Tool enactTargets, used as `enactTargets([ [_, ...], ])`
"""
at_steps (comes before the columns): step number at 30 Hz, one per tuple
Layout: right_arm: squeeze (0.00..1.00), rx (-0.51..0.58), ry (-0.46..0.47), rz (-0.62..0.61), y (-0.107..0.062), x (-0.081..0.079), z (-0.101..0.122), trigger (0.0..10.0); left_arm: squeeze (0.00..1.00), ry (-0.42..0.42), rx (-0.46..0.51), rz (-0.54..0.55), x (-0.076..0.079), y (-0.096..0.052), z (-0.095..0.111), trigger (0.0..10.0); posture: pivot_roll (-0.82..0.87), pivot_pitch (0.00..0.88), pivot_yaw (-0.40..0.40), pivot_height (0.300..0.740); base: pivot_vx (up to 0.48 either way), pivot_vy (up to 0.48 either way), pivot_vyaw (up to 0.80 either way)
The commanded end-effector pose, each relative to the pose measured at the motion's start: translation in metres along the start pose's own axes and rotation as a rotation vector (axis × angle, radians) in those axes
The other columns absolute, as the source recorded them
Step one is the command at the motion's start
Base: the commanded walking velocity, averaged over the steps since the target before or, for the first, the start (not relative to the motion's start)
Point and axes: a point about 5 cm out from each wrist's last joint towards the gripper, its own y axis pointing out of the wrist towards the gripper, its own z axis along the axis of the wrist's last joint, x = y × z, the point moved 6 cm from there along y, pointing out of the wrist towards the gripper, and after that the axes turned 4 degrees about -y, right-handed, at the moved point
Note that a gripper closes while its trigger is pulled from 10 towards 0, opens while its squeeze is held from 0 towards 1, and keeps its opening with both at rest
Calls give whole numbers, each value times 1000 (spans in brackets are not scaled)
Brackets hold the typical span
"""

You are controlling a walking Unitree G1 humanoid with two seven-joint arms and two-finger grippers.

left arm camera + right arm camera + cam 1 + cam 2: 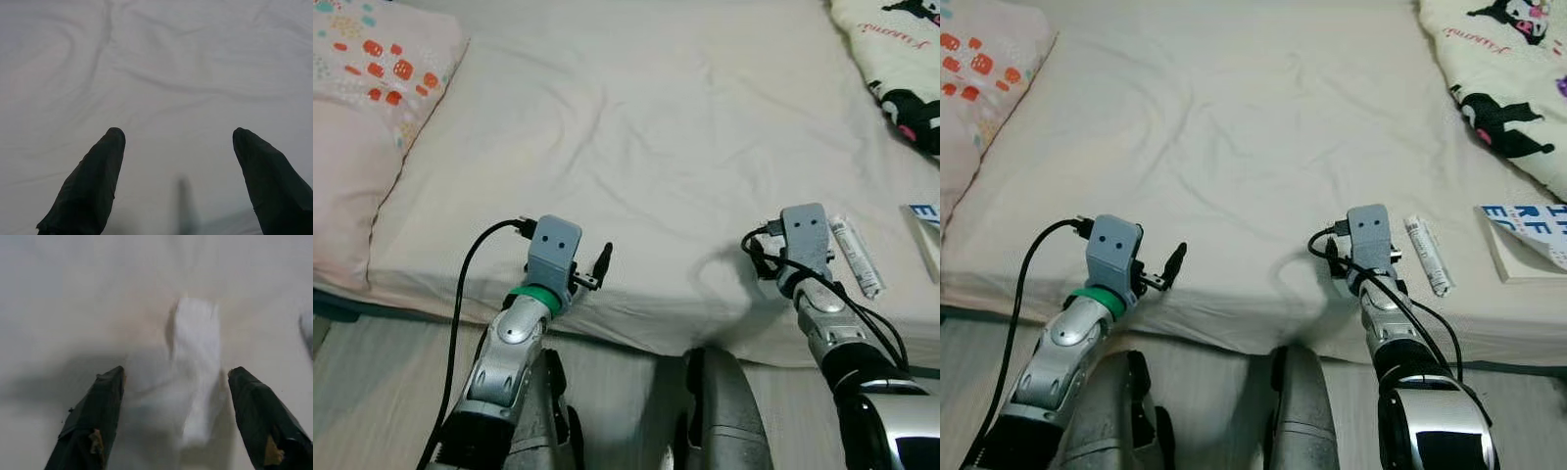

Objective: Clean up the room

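Both claws hover over the near edge of the bed (636,137), fingers apart: left claw (178,183) above bare sheet, right claw (173,418) poised around a white wad (195,367), likely for pickup.

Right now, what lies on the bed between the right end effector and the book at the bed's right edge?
A white tube lies on the sheet between the right end effector and the book, apart from both, as the right eye view shows.

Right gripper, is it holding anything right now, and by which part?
Nothing is held. The right gripper hangs open above the bed sheet, fingers apart around a white wad without closing on it.
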Motion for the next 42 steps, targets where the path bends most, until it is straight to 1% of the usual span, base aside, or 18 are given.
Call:
enactTargets([
  [1,0,-67,27,-31,-4,6,-19,0,0,-3,-29,-2,0,-5,-8,10000,20,228,58,585,0,0,0],
  [4,0,-116,44,-79,-7,11,-31,0,0,0,-33,-1,-2,-5,-7,10000,25,222,65,585,0,0,0],
  [5,0,-148,101,-99,-10,13,-41,0,0,4,-36,-3,-2,-5,-7,10000,27,212,72,585,0,0,0],
  [6,0,-148,101,-99,-10,13,-41,0,0,4,-36,-3,-2,-5,-7,10000,27,212,72,585,0,0,0],
  [7,0,-151,132,-98,-10,12,-42,0,0,5,-38,-4,-2,-5,-7,10000,27,212,72,585,0,0,0],
  [8,0,-139,168,-78,-10,9,-40,0,0,7,-38,-6,-2,-4,-6,10000,28,204,75,585,0,0,0],
  [11,0,-121,202,-55,-9,6,-36,0,0,8,-39,-7,-2,-4,-6,10000,26,198,78,585,0,0,0],
  [13,0,-74,276,10,-5,-2,-24,0,0,11,-40,-10,-2,-3,-5,10000,15,179,78,585,0,0,0],
  [16,0,-47,311,44,-3,-6,-16,0,0,10,-40,-11,-2,-2,-5,10000,8,169,75,585,0,0,0],
  [21,0,-3,330,74,-1,-7,-5,0,0,2,-34,-14,2,1,-3,10000,-2,156,69,585,0,0,0],
  [26,0,97,321,131,-2,-13,13,0,0,-9,-30,-15,6,3,-4,10000,-31,131,54,585,0,0,0],
  [34,0,173,308,142,-9,-13,21,0,0,-17,-27,-13,7,5,-4,10000,-56,121,46,585,0,0,0],
  [36,0,346,255,138,-21,-10,56,0,0,-26,-14,-13,8,7,-1,10000,-66,117,45,585,0,0,0],
  [37,0,420,241,133,-29,-9,73,4980,0,-30,-6,-14,9,8,1,10000,-79,108,40,585,0,0,0],
  [38,0,420,241,133,-29,-9,73,4980,0,-30,-6,-14,9,8,1,10000,-79,108,40,585,0,0,0],
  [39,0,484,219,137,-37,-11,88,10000,0,-37,5,-15,10,9,5,10000,-90,101,34,585,0,0,0],
  [41,0,587,237,145,-52,-16,113,10000,0,-60,36,-16,12,10,15,10000,-96,92,27,585,0,0,0],
  [42,0,587,237,145,-52,-16,113,10000,0,-60,36,-16,12,10,15,10000,-96,92,27,585,0,0,0],
])
